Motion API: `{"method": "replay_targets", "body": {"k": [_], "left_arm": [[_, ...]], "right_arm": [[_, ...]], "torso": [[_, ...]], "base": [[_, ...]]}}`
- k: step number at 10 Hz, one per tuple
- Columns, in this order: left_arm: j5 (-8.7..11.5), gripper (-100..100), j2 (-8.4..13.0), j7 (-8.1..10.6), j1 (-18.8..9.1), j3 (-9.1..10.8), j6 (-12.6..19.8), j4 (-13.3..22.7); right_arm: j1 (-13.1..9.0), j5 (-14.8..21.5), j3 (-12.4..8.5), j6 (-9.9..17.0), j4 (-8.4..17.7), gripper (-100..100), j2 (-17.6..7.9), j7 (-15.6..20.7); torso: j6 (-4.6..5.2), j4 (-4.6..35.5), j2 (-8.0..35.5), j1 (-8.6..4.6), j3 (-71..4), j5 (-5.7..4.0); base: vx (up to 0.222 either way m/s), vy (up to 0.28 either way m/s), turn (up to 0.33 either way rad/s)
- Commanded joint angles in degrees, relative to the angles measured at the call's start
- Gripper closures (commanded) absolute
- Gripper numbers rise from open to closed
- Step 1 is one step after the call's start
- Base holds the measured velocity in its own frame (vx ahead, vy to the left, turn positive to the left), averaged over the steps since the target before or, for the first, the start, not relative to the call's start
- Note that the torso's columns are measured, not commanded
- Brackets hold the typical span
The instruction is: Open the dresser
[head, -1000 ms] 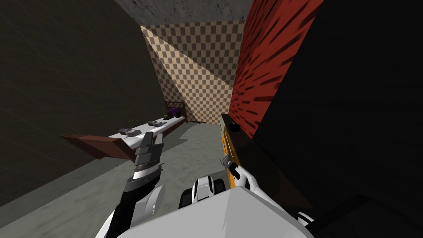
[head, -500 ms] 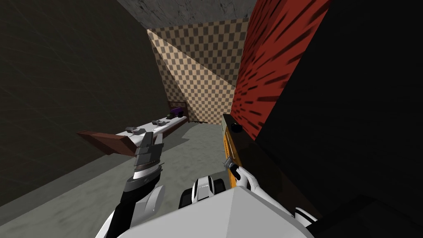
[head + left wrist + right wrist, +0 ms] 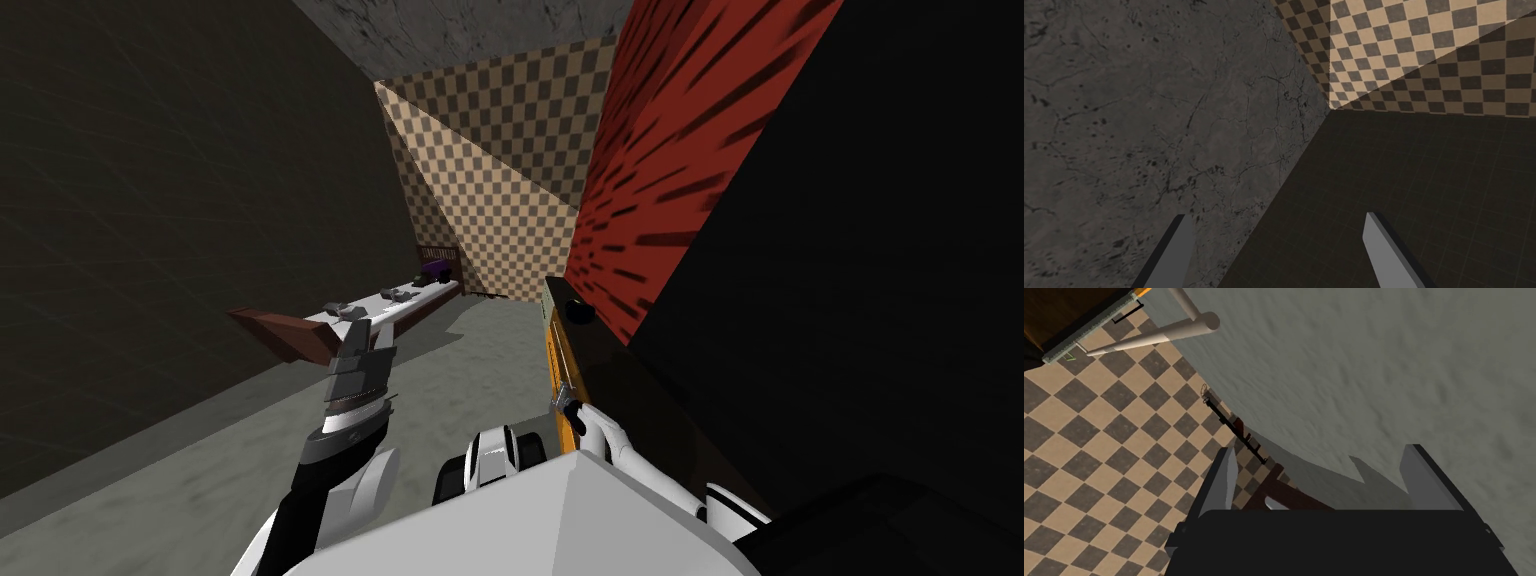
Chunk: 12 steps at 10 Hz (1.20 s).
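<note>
Orange-fronted dresser [image 3: 557,350] — just beside right tool [image 3: 566,401]

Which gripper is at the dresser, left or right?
The right gripper, open, beside the orange front of the dresser. The left gripper, also open, is raised over the floor, apart from it.

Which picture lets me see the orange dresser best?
The head view: the dresser shows its long orange front and dark top, with the right gripper at it. The right wrist view catches just a corner; the left wrist camera faces away.
</note>
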Motion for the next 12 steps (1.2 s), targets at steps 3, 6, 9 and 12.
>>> {"method": "replay_targets", "body": {"k": [3, 6, 9, 12], "left_arm": [[0.0, 0, 0.0, 0.0, 0.01, 0.0, 0.0, 0.0], [0.0, 0, 0.0, 0.0, 0.01, 0.0, 0.0, 0.0], [0.0, 0, 0.0, 0.0, 0.0, 0.0, 0.0, 0.0], [0.0, 0, 0.0, 0.0, 0.0, 0.0, 0.0, 0.0]], "right_arm": [[-1.48, 1.25, 1.3, 2.64, 5.28, -100, -1.81, 5.09], [-2.47, 1.99, 2.19, 4.35, 8.44, -100, -2.96, 8.13], [-3.17, 2.52, 2.82, 5.57, 10.69, -100, -3.81, 10.31], [-3.17, 2.54, 3.26, 6.0, 11.18, -100, -4.1, 11.15]], "torso": [[0.03, -0.01, 0.0, -0.01, 0.0, -0.01], [0.03, -0.01, -0.02, -0.02, -0.01, -0.01], [0.02, -0.01, -0.02, -0.01, -0.02, 0.0], [0.06, 0.04, -0.06, -0.2, -0.02, 0.11]], "base": [[0.007, -0.005, 0.033], [0.007, -0.007, 0.073], [0.009, -0.007, 0.071], [-0.002, 0.009, 0.026]]}}
